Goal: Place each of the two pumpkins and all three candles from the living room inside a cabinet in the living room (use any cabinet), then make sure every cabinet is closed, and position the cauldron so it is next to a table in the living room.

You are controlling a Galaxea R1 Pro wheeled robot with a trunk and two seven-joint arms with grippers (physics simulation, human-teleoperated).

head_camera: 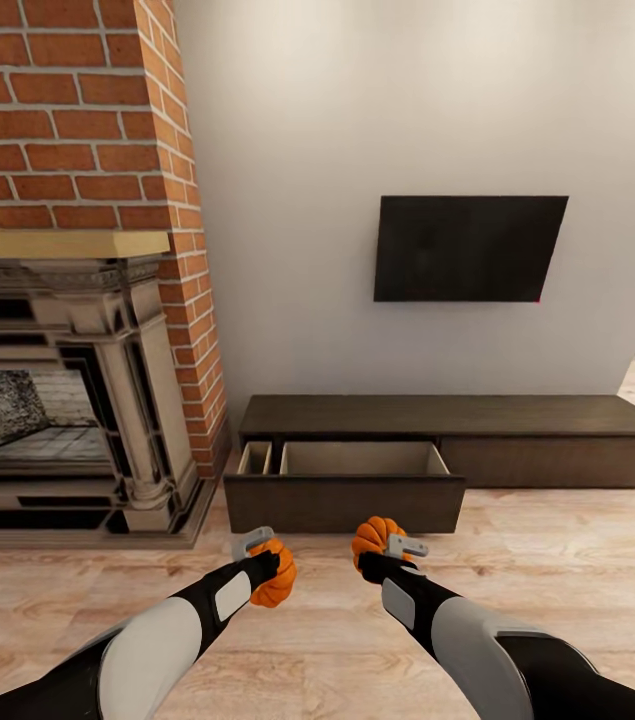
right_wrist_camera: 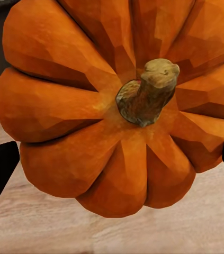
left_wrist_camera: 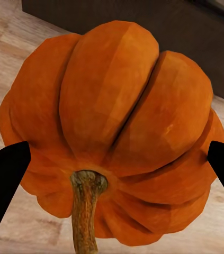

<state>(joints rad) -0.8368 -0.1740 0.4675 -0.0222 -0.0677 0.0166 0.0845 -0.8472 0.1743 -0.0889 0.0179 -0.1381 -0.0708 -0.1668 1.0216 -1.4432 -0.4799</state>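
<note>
1. I'm facing a plain white wall with a black flat screen (head_camera: pixel 470 248) hung on it, a red-brick fireplace (head_camera: pixel 67 300) on my left and light wood-plank floor (head_camera: pixel 557 560) underfoot.
2. Against the wall sits the long, low dark-brown wooden cabinet (head_camera: pixel 517 430); its wide left drawer (head_camera: pixel 347 480) is pulled out, pale tan inside, and as far as I can see nothing lies in it yet.
3. My left gripper (head_camera: pixel 262 562) has its jaws clenched on one bright orange ribbed pumpkin (left_wrist_camera: pixel 112 132), black fingertips (left_wrist_camera: pixel 3 180) pressed to its flanks.
4. My right gripper (head_camera: pixel 389 552) grasps the second orange ribbed pumpkin (right_wrist_camera: pixel 117 106) the same way, stem toward the camera.
5. Both pumpkins hang just short of the drawer front, so I judge the pick-ups done and the drops still to come; candles, closing up and the cauldron remain.
6. The drawer's near floor is hidden behind its front panel, so something small could possibly be lying there. The cabinet's right end just reaches the frame's edge.
</note>
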